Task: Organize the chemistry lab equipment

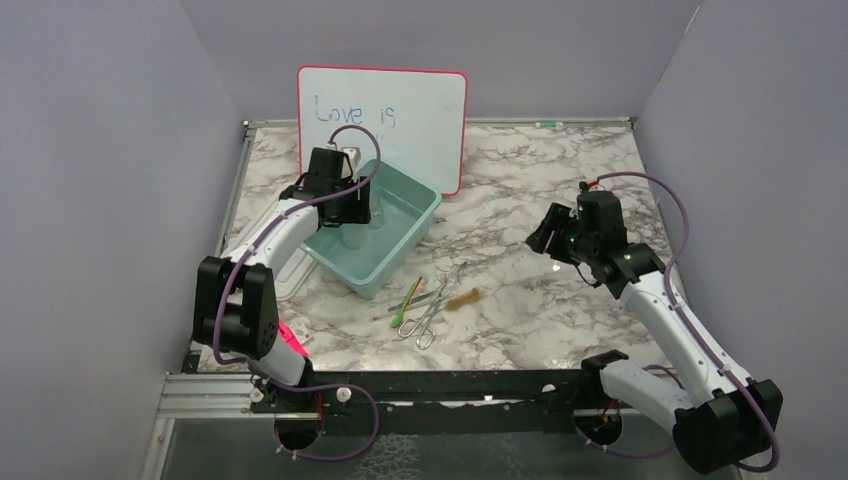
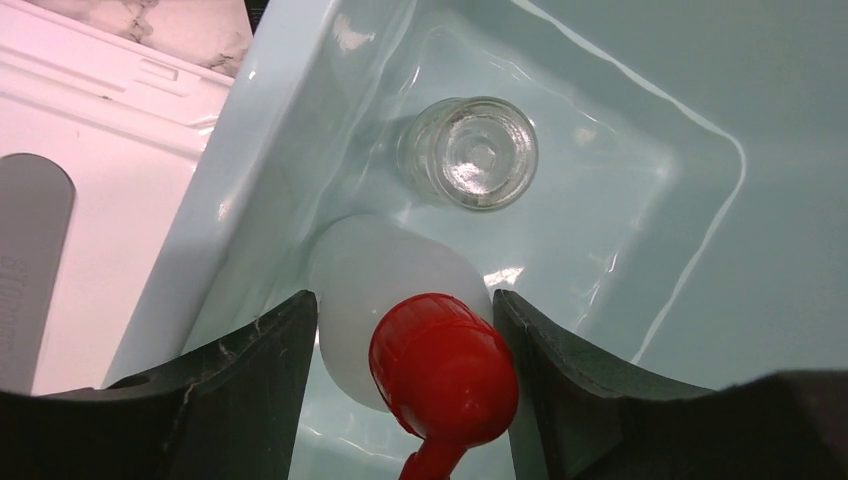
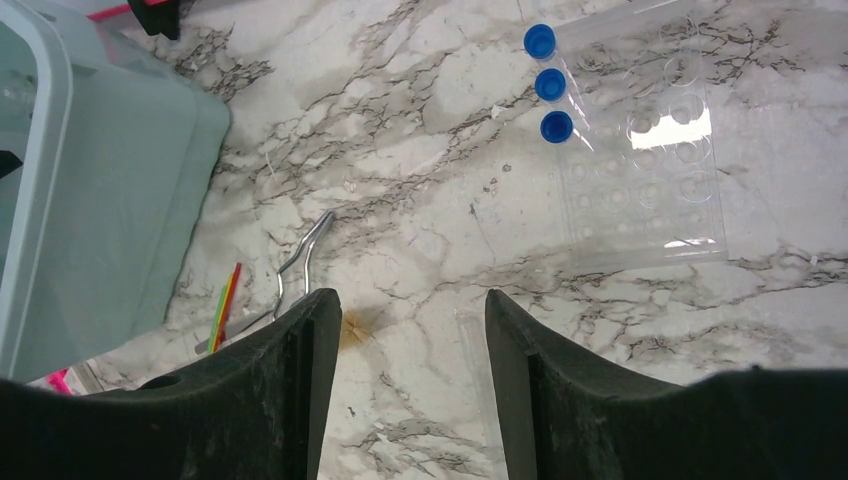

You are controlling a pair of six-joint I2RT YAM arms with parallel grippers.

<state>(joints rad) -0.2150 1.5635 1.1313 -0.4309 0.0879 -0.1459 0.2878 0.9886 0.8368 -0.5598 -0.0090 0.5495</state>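
Observation:
The white squeeze bottle (image 2: 365, 265) with its red nozzle (image 2: 445, 365) stands in the teal bin (image 1: 415, 215). My left gripper (image 2: 405, 305) is open, with one jaw on each side of the bottle. The small glass flask (image 2: 470, 152) stands upright in the bin just beyond. My right gripper (image 3: 412, 300) is open and empty above the marble. Three blue-capped tubes (image 3: 548, 84) lie on a clear rack (image 3: 650, 190) ahead of it. The metal tongs (image 1: 433, 312) and the brown brush (image 1: 463, 297) lie in front of the bin.
A pink-framed whiteboard (image 1: 400, 105) leans at the back. A pink marker (image 1: 290, 340) lies by the left arm's base. A green and yellow stick (image 1: 405, 300) lies beside the tongs. A white plastic lid (image 2: 100, 150) sits left of the bin. A faint clear tube (image 3: 472, 345) lies under my right gripper.

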